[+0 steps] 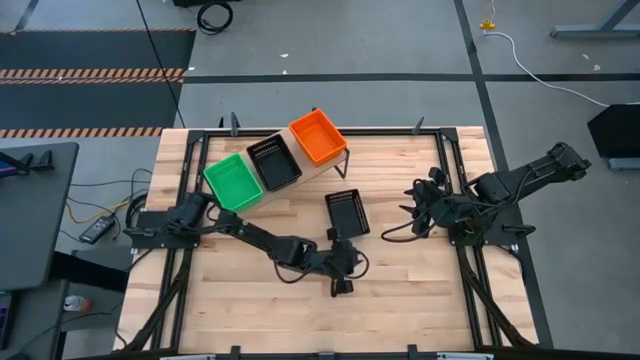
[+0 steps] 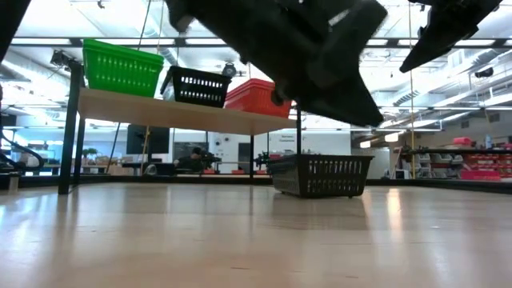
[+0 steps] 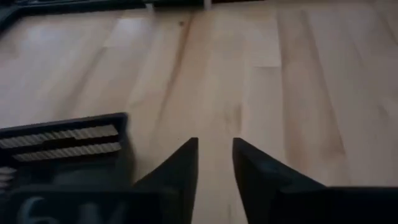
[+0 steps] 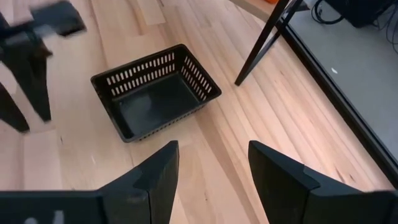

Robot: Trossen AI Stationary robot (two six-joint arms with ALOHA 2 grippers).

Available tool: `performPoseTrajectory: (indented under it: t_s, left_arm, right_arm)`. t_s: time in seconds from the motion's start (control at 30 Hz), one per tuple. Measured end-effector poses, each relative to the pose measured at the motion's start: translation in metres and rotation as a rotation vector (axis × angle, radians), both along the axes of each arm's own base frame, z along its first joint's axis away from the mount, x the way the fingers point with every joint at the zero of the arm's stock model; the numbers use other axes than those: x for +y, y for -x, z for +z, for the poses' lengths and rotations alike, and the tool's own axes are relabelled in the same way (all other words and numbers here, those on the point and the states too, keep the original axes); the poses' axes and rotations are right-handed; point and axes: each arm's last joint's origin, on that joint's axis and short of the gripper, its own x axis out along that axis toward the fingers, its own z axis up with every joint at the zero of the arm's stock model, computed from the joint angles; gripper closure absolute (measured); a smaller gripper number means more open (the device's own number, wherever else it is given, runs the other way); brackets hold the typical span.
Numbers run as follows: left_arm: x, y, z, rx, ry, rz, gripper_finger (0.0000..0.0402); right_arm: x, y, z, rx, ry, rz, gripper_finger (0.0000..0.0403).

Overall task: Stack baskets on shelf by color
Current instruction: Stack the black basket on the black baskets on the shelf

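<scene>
The left gripper [image 1: 342,284] hovers near the loose black mesh plastic basket [image 1: 347,213] on the slatted wooden table [image 1: 420,300], fingers narrowly parted around nothing. The right gripper [image 4: 211,163], farther from that basket, stands half open and empty. Green [image 1: 233,181], black [image 1: 274,162] and orange [image 1: 318,137] baskets sit on the light wooden shelf [image 2: 192,117].

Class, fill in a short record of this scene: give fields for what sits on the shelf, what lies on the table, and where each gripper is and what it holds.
On shelf: one green plastic mesh basket, one black mesh basket and one orange mesh basket, side by side on the light wooden shelf
On table: one loose black mesh basket, upright, empty
Left gripper: over the slatted wooden tabletop just near of the loose basket, empty, fingers slightly apart
Right gripper: open, empty, facing the loose basket
</scene>
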Motion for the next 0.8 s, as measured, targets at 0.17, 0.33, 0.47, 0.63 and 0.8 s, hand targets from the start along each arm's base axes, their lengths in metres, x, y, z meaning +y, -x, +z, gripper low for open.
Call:
performPoseTrajectory:
  t_s: [0.17, 0.33, 0.47, 0.63, 0.8]
  left_arm:
    - [0.015, 0.004, 0.002, 0.084, -0.069, 0.060, 0.0253]
    - [0.043, 0.004, -0.013, 0.193, -0.030, 0.129, 0.0220]
    - [0.053, 0.002, -0.013, 0.193, -0.031, 0.146, 0.0207]
    - [0.058, 0.001, -0.017, 0.236, 0.034, 0.092, 0.0220]
    - [0.055, 0.003, -0.024, 0.271, 0.069, 0.089, 0.0304]
  right_arm:
    - [0.000, 0.000, 0.000, -0.002, -0.003, -0.001, 0.0203]
    - [0.000, 0.000, 0.000, -0.004, -0.007, 0.001, 0.0203]
    - [0.000, 0.000, 0.000, -0.007, -0.012, -0.004, 0.0203]
    - [0.000, 0.000, 0.000, -0.005, -0.011, -0.004, 0.0203]
    - [0.000, 0.000, 0.000, 0.000, -0.010, -0.003, 0.0203]
